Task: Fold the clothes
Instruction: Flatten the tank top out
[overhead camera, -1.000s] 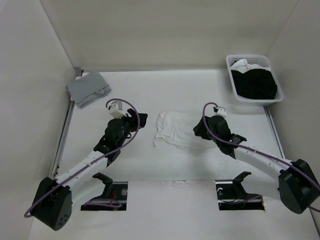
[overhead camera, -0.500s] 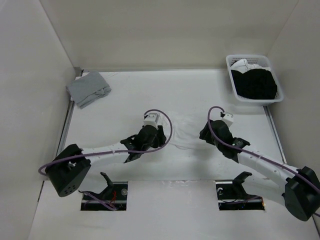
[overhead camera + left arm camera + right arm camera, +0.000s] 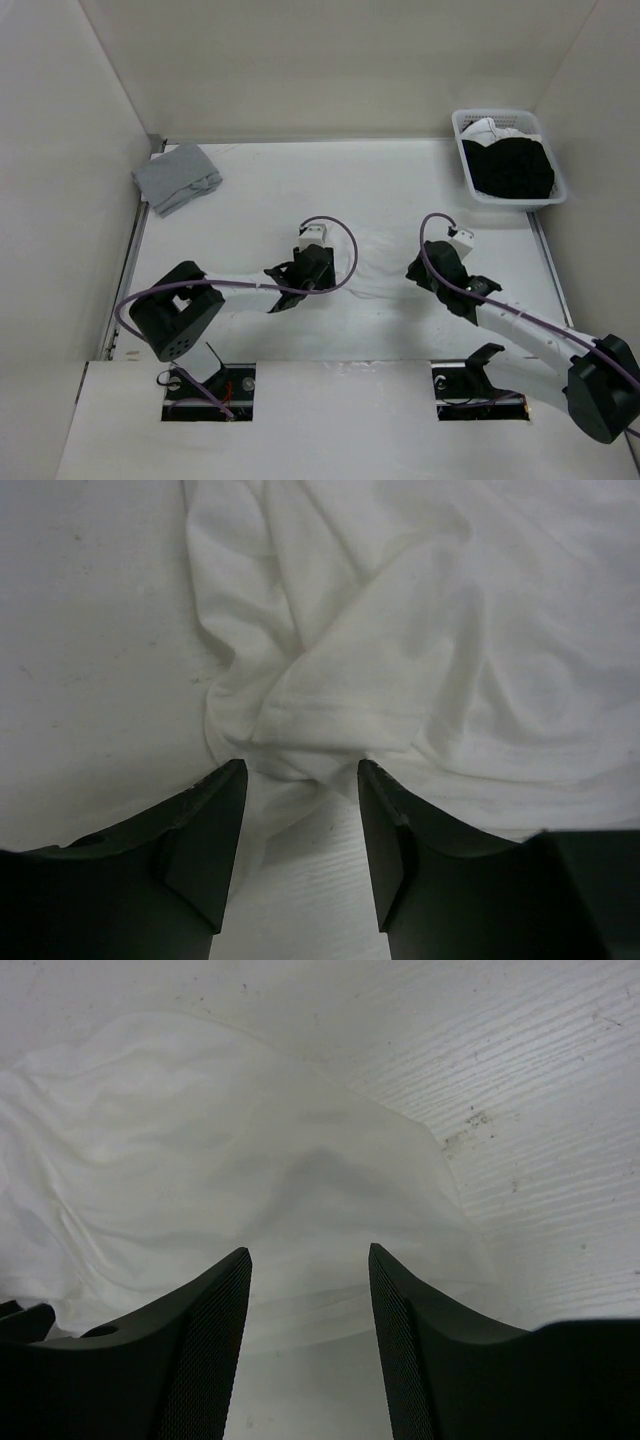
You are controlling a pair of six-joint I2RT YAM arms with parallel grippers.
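Note:
The clothes, a thin white top (image 3: 378,265), lie crumpled on the table between my two grippers. My left gripper (image 3: 328,272) is at its left edge. In the left wrist view a bunched, creased corner of the white top (image 3: 300,730) sits just at the tips of the left gripper (image 3: 302,780), whose jaws stand apart and do not pinch it. My right gripper (image 3: 415,272) is at the right edge. In the right wrist view its jaws (image 3: 310,1260) stand apart over the hem of the white top (image 3: 250,1160), not pinching it. No straps are visible.
A grey folded garment (image 3: 178,177) lies at the back left. A white basket (image 3: 462,125) with a black clothing pile (image 3: 512,167) stands at the back right. Walls enclose the table on the left, the back and the right. Two cutouts (image 3: 210,390) sit at the near edge.
My left arm has moved a little to the right, from just left of the white top to its left edge. The right gripper has shifted slightly right. The left jaws have narrowed.

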